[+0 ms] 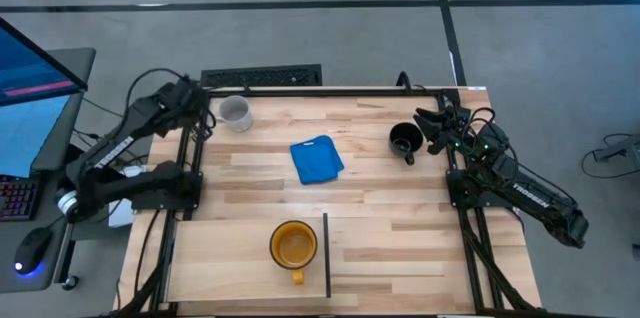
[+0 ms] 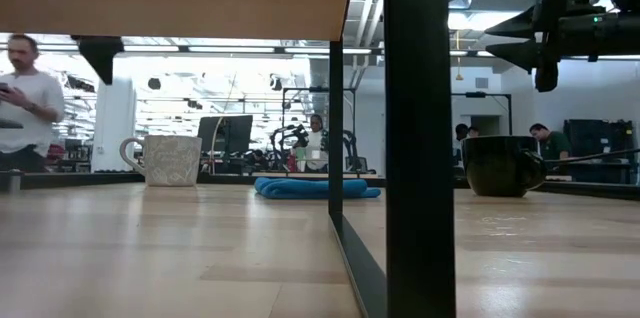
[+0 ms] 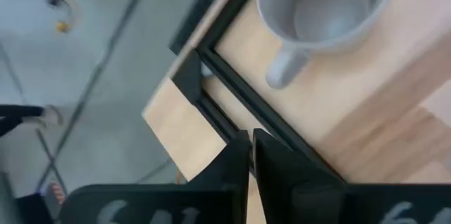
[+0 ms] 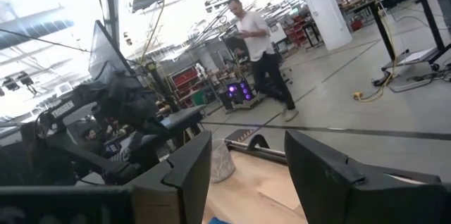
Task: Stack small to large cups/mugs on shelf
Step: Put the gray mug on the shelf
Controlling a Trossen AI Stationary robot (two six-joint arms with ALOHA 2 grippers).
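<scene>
Three mugs stand upright. The yellow mug (image 1: 293,246) is on the pale wood shelf (image 1: 420,263), beside its thin dark divider (image 1: 327,255). The grey mug (image 1: 235,113) (image 3: 320,5) (image 2: 172,160) stands on the tabletop at the far left, the black mug (image 1: 405,141) (image 2: 500,165) at the far right. My left gripper (image 1: 205,110) (image 3: 250,150) is shut and hangs over the table's far left corner frame, short of the grey mug's handle (image 3: 285,69). My right gripper (image 1: 428,120) (image 4: 246,175) (image 2: 525,38) is open, raised beside and above the black mug.
A folded blue cloth (image 1: 316,159) (image 2: 315,188) lies mid-table between the grey and black mugs. A black metal frame (image 3: 239,90) edges the table. A desk with a monitor (image 1: 35,88) stands left of it. People are in the room beyond.
</scene>
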